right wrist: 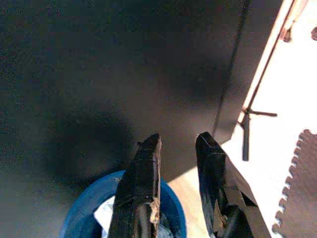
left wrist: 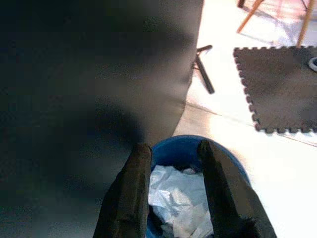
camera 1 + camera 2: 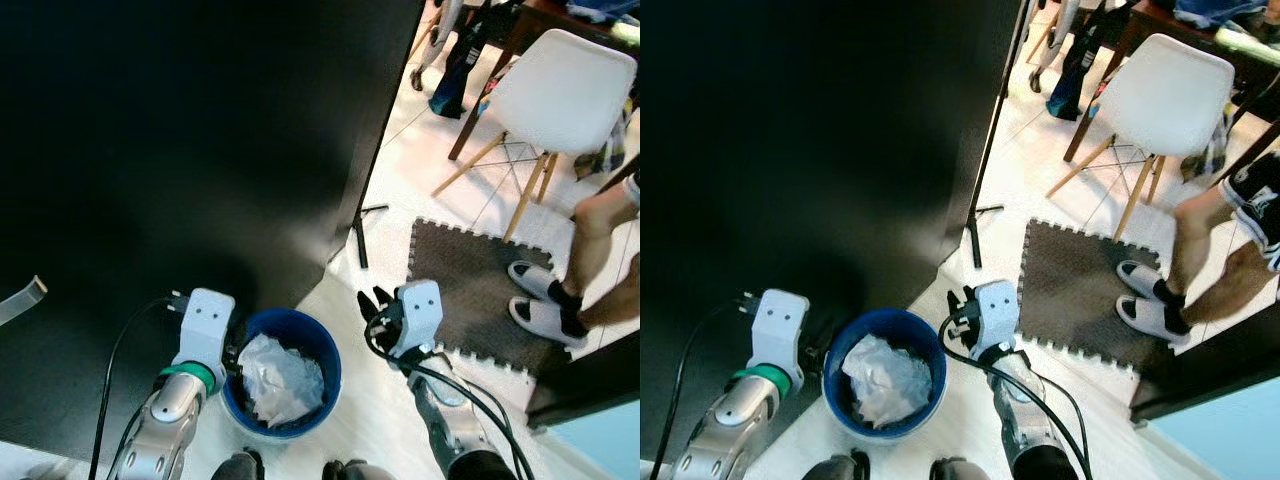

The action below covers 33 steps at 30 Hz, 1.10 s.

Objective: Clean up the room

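A pale floor [image 3: 400, 180] is seen, partly hidden by a large black door [image 3: 180, 150]. On it are set a blue bucket [image 3: 325, 385] of crumpled white paper [image 3: 280, 380], a dark foam mat [image 3: 470, 285], a white chair [image 3: 560, 95] and a person's sandalled feet [image 3: 540, 300].

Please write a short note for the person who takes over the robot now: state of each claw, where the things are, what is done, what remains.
Left claw: open, empty, at the rim of the blue bin.
Right claw: open, empty, beside the bin on its other side, above the floor.
Bin: stands on the floor next to the black door, with crumpled white paper already inside.
Nearby: grey foam mat, white chair, a person's legs at the mat's edge.
Done: some rubbish binned.
Left: whether more rubbish remains cannot be judged from here.
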### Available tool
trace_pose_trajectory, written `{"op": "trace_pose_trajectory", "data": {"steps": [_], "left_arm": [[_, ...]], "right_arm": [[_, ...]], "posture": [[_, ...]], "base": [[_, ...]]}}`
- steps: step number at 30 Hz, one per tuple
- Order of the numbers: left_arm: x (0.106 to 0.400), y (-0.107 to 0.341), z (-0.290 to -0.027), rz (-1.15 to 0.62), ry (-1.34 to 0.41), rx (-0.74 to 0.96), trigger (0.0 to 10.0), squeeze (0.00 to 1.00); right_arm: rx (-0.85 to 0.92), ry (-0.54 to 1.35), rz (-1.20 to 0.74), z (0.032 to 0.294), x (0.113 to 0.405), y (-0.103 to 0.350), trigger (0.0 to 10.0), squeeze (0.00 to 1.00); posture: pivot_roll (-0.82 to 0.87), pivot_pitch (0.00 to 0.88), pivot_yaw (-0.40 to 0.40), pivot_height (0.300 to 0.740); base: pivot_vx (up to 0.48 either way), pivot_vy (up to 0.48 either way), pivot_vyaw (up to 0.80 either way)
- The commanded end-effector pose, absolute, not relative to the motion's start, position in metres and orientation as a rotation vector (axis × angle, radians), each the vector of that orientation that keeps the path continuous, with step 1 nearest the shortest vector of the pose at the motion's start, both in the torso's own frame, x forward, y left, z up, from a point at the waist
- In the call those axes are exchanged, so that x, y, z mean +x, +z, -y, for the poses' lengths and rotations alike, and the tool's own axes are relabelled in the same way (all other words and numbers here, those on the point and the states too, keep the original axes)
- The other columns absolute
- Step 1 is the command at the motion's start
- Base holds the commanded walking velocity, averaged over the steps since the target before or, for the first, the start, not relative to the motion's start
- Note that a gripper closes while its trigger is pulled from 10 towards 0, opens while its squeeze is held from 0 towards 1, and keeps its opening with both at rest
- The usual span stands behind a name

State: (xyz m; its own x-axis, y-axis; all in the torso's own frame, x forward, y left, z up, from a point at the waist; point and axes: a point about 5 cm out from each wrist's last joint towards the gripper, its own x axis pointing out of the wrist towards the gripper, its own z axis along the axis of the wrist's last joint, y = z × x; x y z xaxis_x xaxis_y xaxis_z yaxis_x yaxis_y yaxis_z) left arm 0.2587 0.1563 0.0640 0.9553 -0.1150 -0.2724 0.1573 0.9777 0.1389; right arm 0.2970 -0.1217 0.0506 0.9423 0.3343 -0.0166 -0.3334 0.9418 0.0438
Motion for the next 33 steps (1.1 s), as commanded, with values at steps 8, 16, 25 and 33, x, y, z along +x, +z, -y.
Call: {"op": "trace_pose_trajectory", "data": {"steps": [8, 16, 25, 33], "left_arm": [[0.263, 0.06, -0.15, -0.232, -0.125, 0.153, 10.0, 0.02], [0.262, 0.054, -0.151, -0.215, -0.115, 0.155, 10.0, 0.02], [0.265, 0.054, -0.153, -0.208, -0.111, 0.159, 10.0, 0.02], [0.265, 0.052, -0.153, -0.2, -0.114, 0.16, 10.0, 0.02]], "right_arm": [[0.074, 0.389, -0.044, 0.104, 0.294, 0.052, 10.0, 0.0], [0.076, 0.41, -0.055, 0.097, 0.295, 0.053, 10.0, 0.0], [0.079, 0.407, -0.068, 0.096, 0.293, 0.051, 10.0, 0.0], [0.077, 0.404, -0.081, 0.096, 0.291, 0.05, 10.0, 0.0]], "posture": [[0.03, 0.0, -0.002, 0.733], [0.04, 0.001, -0.002, 0.733], [0.04, 0.002, 0.003, 0.733], [0.04, 0.004, 0.006, 0.733]], "base": [[-0.128, 0.0, 0.0], [-0.275, 0.0, 0.0], [-0.304, 0.0, 0.0], [-0.304, 0.0, 0.0]]}}
